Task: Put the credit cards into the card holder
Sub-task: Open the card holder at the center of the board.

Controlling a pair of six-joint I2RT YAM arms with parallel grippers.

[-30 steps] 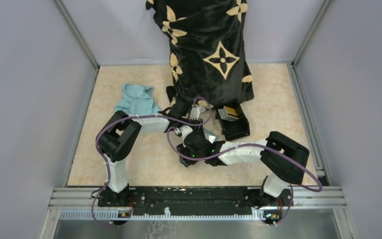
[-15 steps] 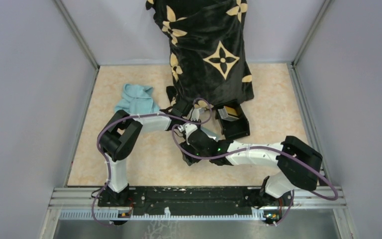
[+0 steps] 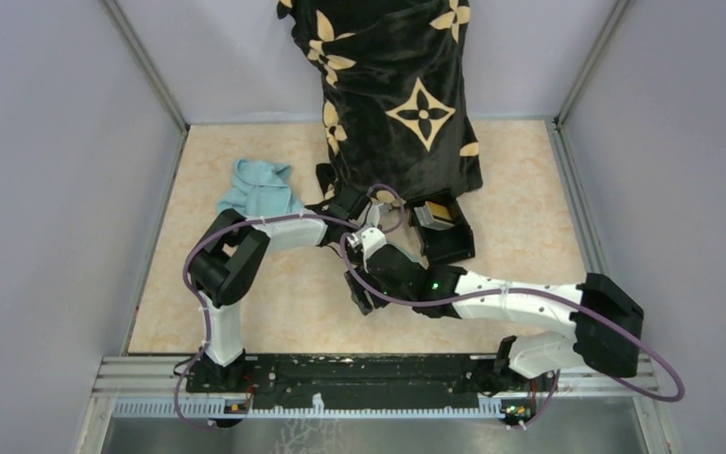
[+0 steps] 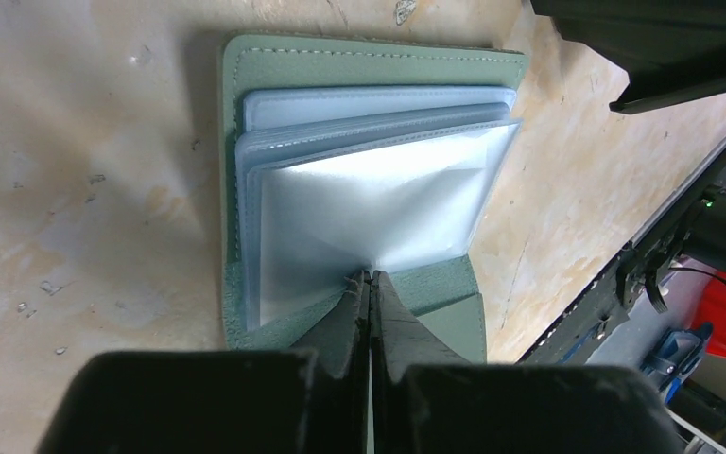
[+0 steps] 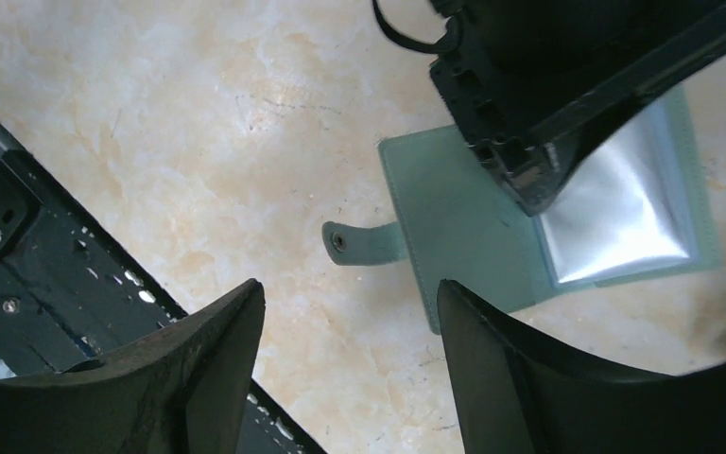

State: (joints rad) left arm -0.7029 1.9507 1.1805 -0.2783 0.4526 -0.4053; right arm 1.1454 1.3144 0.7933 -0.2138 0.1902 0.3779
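Observation:
The sage-green card holder (image 4: 359, 66) lies open on the table, its clear sleeves (image 4: 378, 189) fanned up. My left gripper (image 4: 370, 276) is shut, pinching the near edge of one sleeve so that it tents toward the fingertips. In the right wrist view the card holder (image 5: 454, 218) lies with its snap tab (image 5: 354, 241) pointing left, and the left gripper's fingers (image 5: 529, 180) come down onto it. My right gripper (image 5: 350, 288) hangs open above the bare table beside the holder, holding nothing. From above the arms hide the holder. The credit cards (image 3: 432, 216) show as a small tan and silvery stack at the black box.
A black square box (image 3: 446, 244) sits just right of the grippers. A black cloth with tan flowers (image 3: 397, 95) hangs at the back, and a light blue cloth (image 3: 260, 189) lies at the back left. The black base rail (image 5: 19, 274) runs along the near edge.
My left gripper has closed on the sleeve. My right gripper has opened wide, and its arm has stretched out with the elbow swinging right.

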